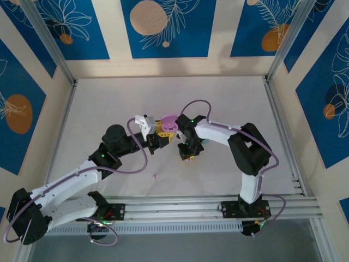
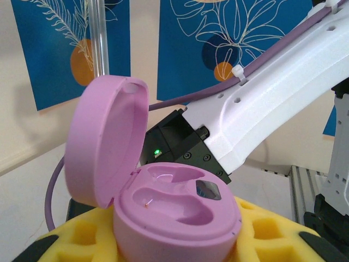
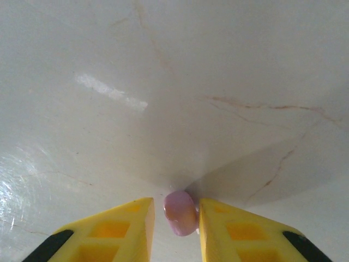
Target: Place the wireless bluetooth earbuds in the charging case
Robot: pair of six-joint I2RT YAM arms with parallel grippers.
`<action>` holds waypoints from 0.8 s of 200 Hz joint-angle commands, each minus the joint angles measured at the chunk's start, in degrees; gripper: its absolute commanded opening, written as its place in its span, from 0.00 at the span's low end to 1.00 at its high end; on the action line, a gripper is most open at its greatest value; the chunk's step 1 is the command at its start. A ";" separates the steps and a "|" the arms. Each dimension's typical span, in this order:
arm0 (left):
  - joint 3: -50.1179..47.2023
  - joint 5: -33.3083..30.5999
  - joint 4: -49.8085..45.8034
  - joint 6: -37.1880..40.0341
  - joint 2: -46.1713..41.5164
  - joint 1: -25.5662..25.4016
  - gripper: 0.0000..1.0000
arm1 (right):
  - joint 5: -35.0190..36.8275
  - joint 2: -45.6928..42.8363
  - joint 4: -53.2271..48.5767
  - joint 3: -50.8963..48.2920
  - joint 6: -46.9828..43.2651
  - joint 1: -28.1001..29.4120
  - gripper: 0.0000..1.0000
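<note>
**Grasping one earbud while the case is held open.** At the middle of the tabletop (image 1: 109, 103) the left gripper (image 1: 162, 132) holds the pink charging case (image 2: 174, 218) — its jaws clamped on the base, the lid (image 2: 106, 139) hinged back, both moulded wells bare. Just beside it the right gripper (image 1: 187, 154) points down at the surface. Its jaws stand close on either side of a pink earbud (image 3: 180, 213) lying at their tips, but whether they already pinch it cannot be told. A loose earbud (image 1: 155, 176) lies apart, nearer the near edge.

Judged step: pick-up of the first bud, with nothing yet in the case. The next move calls for a secure pinch on a very small, rounded piece, then a lift. After that comes a careful carry over the open wells, the bud turned to match its recess — a slip seems the main risk.

Surface: pale, glossy, faintly veined like marble. Room: cream walls (image 1: 112, 27) with blue panels bearing white leaf outlines and orange discs; metal posts (image 1: 49, 46) at the far corners.
</note>
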 commanded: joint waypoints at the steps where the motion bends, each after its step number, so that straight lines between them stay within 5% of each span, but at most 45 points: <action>1: 1.55 -0.14 0.82 -0.08 0.23 -0.43 0.30 | 1.02 1.23 -2.03 1.79 0.30 -0.26 0.29; 160: 1.74 -0.31 0.43 -0.17 0.16 -0.49 0.30 | -0.21 3.12 -3.41 3.40 -1.34 -0.30 0.22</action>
